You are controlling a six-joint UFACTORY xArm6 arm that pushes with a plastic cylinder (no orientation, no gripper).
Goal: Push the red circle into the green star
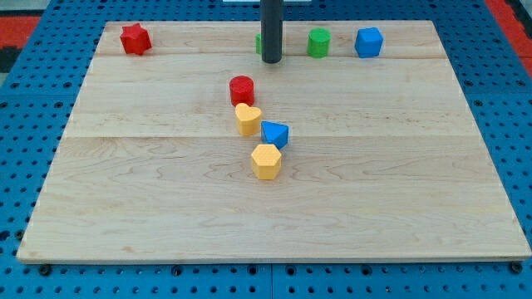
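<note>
The red circle (242, 89) lies a little above the board's middle. My tip (272, 61) is near the view's top, above and slightly right of the red circle, with a gap between them. A green block (258, 43) shows only as a sliver at the rod's left edge, and its shape is hidden. A second green block (318, 42), roundish, sits right of the rod.
A red star (135, 39) sits at the top left. A blue block (368, 41) lies right of the roundish green block. Below the red circle run a yellow heart (248, 119), a blue block (274, 133) and a yellow hexagon (266, 161), close together.
</note>
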